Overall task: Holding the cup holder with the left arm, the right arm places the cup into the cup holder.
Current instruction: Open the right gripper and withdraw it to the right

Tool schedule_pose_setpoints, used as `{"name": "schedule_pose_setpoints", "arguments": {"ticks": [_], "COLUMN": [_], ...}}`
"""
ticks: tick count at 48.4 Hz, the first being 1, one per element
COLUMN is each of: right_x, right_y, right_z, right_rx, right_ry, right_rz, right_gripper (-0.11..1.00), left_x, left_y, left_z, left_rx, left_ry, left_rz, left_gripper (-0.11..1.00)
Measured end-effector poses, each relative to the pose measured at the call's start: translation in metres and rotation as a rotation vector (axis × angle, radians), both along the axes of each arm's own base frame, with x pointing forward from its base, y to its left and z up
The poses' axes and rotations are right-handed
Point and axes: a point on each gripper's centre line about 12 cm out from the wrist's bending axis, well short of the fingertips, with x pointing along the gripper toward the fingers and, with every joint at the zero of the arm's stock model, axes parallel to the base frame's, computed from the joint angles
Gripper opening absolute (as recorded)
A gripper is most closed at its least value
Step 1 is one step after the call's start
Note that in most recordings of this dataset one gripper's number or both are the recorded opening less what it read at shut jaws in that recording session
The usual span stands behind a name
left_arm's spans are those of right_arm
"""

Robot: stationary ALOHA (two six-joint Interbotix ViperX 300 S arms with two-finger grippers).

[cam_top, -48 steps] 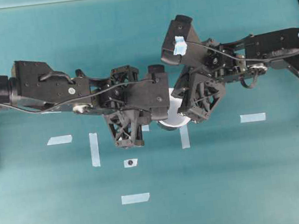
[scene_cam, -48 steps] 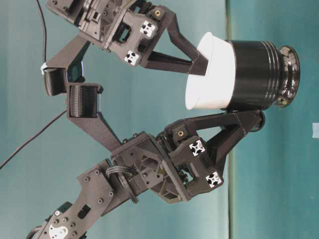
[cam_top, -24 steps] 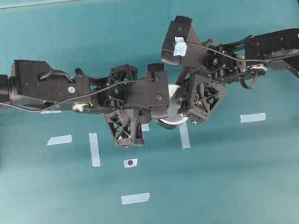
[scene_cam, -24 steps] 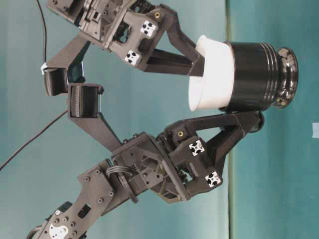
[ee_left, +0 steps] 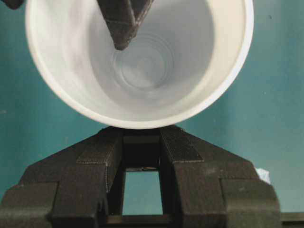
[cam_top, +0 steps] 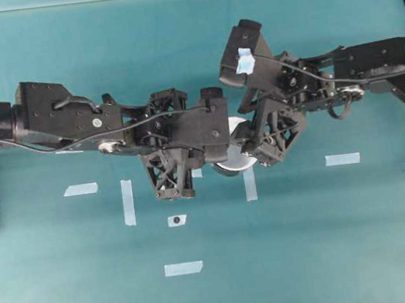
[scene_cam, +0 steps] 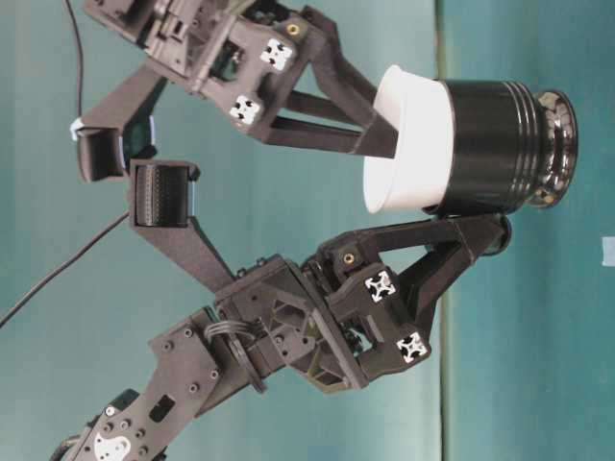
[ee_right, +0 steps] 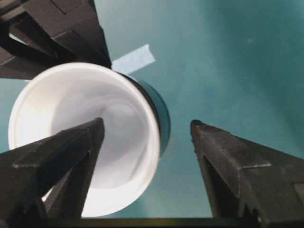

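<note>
The cup (scene_cam: 408, 144) is sitting in the holder (scene_cam: 500, 144), its rim protruding above. The left gripper (scene_cam: 485, 230) is pinching the holder's stubby handle, keeping the holder on the table (cam_top: 311, 256). The right gripper (ee_right: 147, 137) is standing spread: one finger (ee_right: 61, 156) is inside the cup, the other outside, clear of the rim.

The lower half of the plain white tapered cup (scene_cam: 408, 144) is concealed inside the glossy black round holder (scene_cam: 500, 144). From overhead, both are largely covered by the arms. The cup's rim is cropped in the left wrist view.
</note>
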Motion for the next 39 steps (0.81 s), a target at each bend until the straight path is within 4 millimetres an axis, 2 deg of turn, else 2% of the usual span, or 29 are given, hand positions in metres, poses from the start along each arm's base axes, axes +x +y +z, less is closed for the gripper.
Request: {"name": "schedule_pose_setpoints", "arguments": {"ticks": [20, 30, 39], "right_x": [-0.003, -0.015, -0.034], "right_y": [0.001, 0.002, 0.003], "right_z": [0.006, 0.011, 0.019], "right_rx": [-0.002, -0.004, -0.008], "right_ry": [-0.014, -0.030, -0.058], "right_rz": [0.002, 0.000, -0.003], "right_gripper": [0.82, 0.83, 0.83], "left_x": [0.000, 0.000, -0.001], "left_y": [0.000, 0.000, 0.000], "left_z": [0.000, 0.000, -0.001], "left_rx": [-0.001, -0.003, -0.006], "left_ry": [0.000, 0.000, 0.003], "left_rz": [0.001, 0.004, 0.007], "left_gripper": [0.21, 0.21, 0.21]}}
